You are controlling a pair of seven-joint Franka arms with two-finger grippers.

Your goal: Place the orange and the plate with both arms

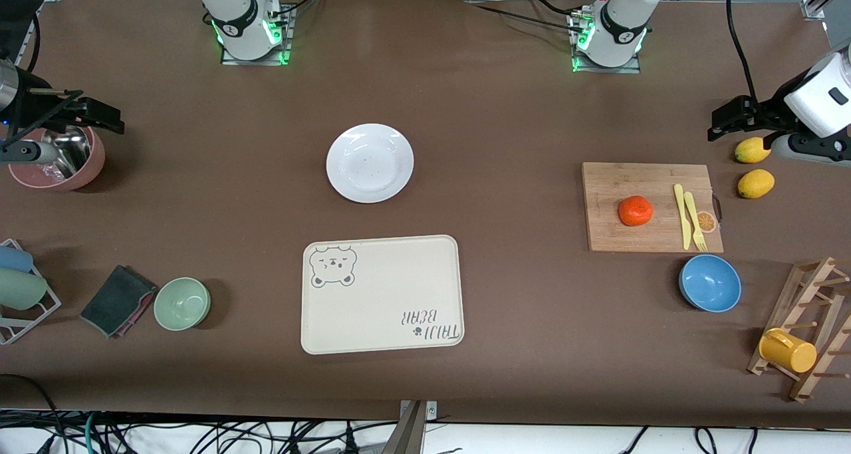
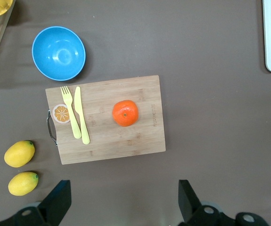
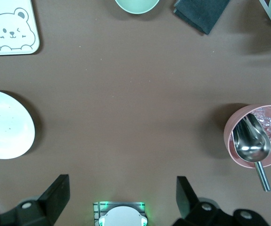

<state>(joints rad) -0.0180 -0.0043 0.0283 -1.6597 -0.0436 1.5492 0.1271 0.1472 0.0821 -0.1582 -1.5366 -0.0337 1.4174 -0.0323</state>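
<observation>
tray [image 1: 372,308] sitting bare, both end effectors, left [image 1: 731,123] and right [image 1: 100,116], hanging open, empty; next: left taking orange [image 1: 635,211], right taking plate [image 1: 369,163].

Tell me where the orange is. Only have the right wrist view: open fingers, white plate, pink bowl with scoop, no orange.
Observer: The orange sits on a wooden cutting board toward the left arm's end of the table.
Operator: Anything crowding it on the board?
Observer: A yellow fork and knife lie side by side on the board, apart from the orange.
Operator: Left gripper state?
Observer: The left gripper hangs over bare table beside the two lemons, fingers wide open, holding nothing.
</observation>
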